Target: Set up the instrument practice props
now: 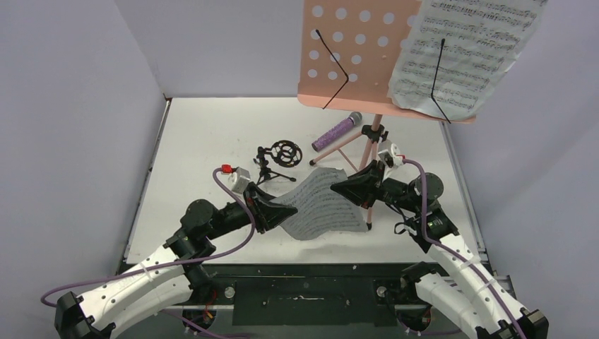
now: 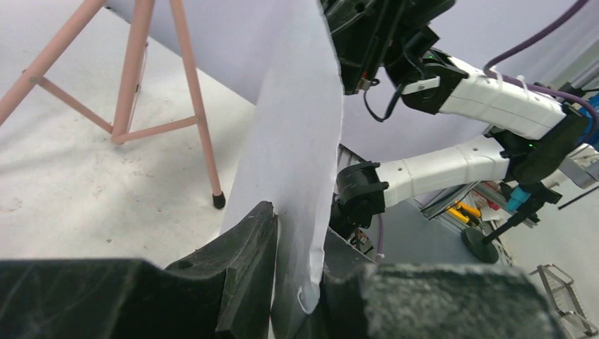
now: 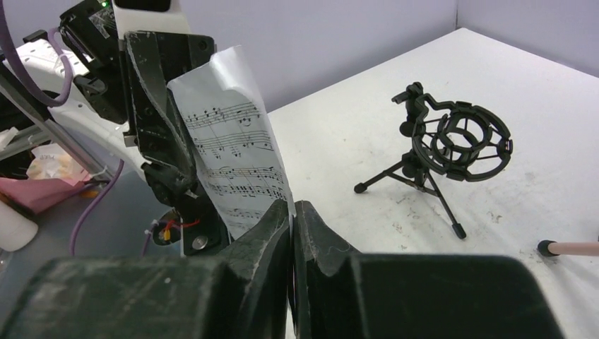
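Observation:
The pink perforated music stand (image 1: 353,49) stands at the back, with one sheet-music page (image 1: 463,49) on the right of its desk. A second sheet-music page (image 1: 318,205) hangs above the table between both grippers. My left gripper (image 1: 272,212) is slightly open around its left edge, seen between the jaws in the left wrist view (image 2: 300,233), where the page (image 2: 297,141) shows its blank side. My right gripper (image 1: 337,189) is shut on its right edge (image 3: 292,208), printed side (image 3: 233,155) showing. The purple microphone (image 1: 337,132) lies by the stand's legs. The black tripod mic stand (image 1: 277,159) stands upright behind the page.
The stand's pink tripod legs (image 2: 134,85) spread over the table just behind my right gripper; one foot (image 3: 572,247) shows low right. The mic stand (image 3: 445,145) has a round shock mount. Grey walls enclose the table on three sides.

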